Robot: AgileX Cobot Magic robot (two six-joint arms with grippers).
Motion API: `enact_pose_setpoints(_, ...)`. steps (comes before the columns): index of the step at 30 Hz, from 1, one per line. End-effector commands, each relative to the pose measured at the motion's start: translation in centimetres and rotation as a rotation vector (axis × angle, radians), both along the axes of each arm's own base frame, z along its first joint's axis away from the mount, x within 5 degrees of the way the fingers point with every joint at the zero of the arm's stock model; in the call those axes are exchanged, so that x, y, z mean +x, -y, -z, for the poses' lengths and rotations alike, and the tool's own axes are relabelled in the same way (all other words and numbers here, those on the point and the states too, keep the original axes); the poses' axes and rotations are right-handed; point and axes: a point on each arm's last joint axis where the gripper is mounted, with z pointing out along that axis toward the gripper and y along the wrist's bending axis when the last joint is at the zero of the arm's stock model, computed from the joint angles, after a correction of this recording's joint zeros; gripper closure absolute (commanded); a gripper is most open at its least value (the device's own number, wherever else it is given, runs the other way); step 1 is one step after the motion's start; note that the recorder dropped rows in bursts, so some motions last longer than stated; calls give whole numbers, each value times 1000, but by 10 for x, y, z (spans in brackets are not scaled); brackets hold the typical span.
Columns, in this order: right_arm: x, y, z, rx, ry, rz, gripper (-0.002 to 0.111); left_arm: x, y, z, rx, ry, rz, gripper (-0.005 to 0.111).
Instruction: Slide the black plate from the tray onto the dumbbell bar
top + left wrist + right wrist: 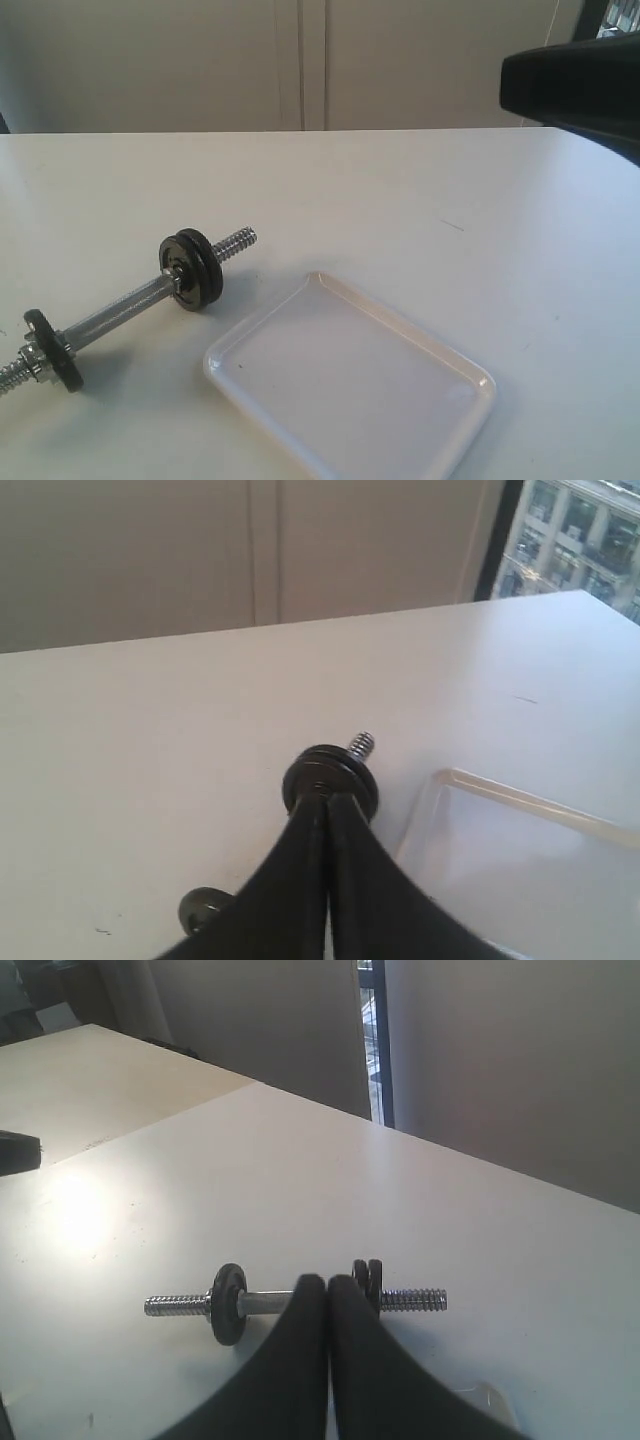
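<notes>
The dumbbell bar [120, 310] lies on the white table left of the tray [350, 390], which holds nothing. One black disc [55, 350] with a chrome nut sits near the bar's near end. Two black discs stand side by side near the far threaded end; the outer one is the black plate [204, 252], on the bar with bare thread beyond it. My left gripper [325, 800] is shut and empty, above the bar and pointing at the paired discs [330, 770]. My right gripper [328, 1282] is shut and empty, high above the bar [265, 1302].
A dark part of the right arm [580, 90] hangs at the upper right of the exterior view. A pale wall runs behind the table's far edge. The tray's rim [520, 800] lies just right of the paired discs.
</notes>
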Motion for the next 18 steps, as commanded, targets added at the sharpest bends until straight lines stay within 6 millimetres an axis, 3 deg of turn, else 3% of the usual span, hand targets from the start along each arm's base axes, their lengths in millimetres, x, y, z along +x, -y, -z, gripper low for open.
enact_pose_setpoints(1,0,0,2,-5,4,3,108,-7,-6,0,-15,43,-118,107)
enact_pose_setpoints(8,0,0,2,-5,4,3,108,-30,-11,-3,-33,152,-210,107)
enact_pose_setpoints(18,0,0,2,-5,4,3,108,-30,-11,-1,-33,152,-210,107)
